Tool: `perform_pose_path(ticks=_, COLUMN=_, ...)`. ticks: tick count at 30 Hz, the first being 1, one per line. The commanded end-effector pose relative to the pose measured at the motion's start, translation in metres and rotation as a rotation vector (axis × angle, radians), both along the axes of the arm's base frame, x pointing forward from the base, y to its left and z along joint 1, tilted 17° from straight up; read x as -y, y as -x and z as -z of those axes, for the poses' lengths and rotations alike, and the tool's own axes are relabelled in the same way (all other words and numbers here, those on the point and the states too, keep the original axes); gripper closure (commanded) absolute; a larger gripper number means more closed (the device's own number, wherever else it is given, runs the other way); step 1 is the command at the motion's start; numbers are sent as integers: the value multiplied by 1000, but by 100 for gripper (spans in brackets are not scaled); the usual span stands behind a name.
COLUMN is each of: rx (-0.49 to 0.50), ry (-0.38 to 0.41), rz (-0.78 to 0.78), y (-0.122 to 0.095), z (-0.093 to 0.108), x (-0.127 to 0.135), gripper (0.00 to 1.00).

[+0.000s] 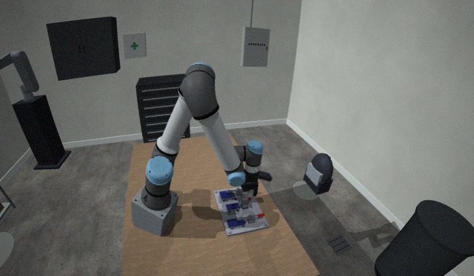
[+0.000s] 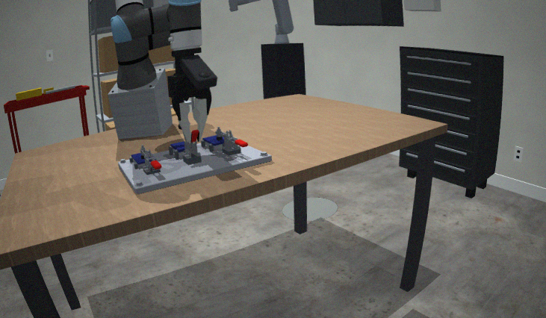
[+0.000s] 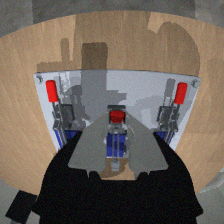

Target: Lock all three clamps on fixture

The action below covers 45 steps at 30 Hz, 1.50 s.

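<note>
The grey fixture plate (image 2: 193, 163) lies on the wooden table and carries three clamps, each next to a blue part. My gripper (image 2: 193, 133) points down over the middle clamp (image 2: 191, 153) and is shut on its red handle (image 2: 194, 136), which stands nearly upright. In the wrist view the red handle (image 3: 116, 116) sits between my finger tips. The left clamp's red handle (image 2: 155, 164) and the right clamp's red handle (image 2: 240, 142) lie low, pointing away from the blue parts. In the top view the fixture (image 1: 240, 212) lies under my wrist; the far clamp is partly hidden.
My arm's grey base block (image 2: 138, 103) stands on the table just behind the fixture. A black drawer cabinet (image 2: 450, 114) stands to the right of the table. A red cart (image 2: 45, 98) and a shelf stand behind the table on the left.
</note>
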State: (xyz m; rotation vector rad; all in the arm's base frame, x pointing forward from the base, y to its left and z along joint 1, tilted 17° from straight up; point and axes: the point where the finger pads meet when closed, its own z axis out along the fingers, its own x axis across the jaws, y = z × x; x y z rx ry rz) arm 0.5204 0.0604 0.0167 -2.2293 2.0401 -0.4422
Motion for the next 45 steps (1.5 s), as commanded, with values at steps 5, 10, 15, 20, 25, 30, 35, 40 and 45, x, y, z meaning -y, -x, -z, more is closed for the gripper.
perform_pose_path(ticks=5, rx=1, ry=0, rz=0, y=-4, z=0, x=0, gripper=100)
perform_pose_path(ticks=10, rx=1, ry=0, rz=0, y=-4, z=0, x=0, gripper=100)
perform_pose_path(ticks=15, rx=1, ry=0, rz=0, y=-10, z=3, x=0, gripper=100)
perform_pose_path(ticks=20, rx=1, ry=0, rz=0, y=-11, z=3, x=0, gripper=100)
perform_pose_path(ticks=25, rx=1, ry=0, rz=0, y=-11, z=3, x=0, gripper=100)
perform_pose_path(ticks=30, rx=1, ry=0, rz=0, y=-14, z=5, x=0, gripper=100)
perform_pose_path(ticks=35, rx=1, ry=0, rz=0, y=-18, z=7, x=0, gripper=100)
perform_pose_path(ticks=40, rx=1, ry=0, rz=0, y=-18, z=7, x=0, gripper=100)
perform_pose_path(ticks=45, rx=1, ry=0, rz=0, y=-18, z=7, x=0, gripper=100)
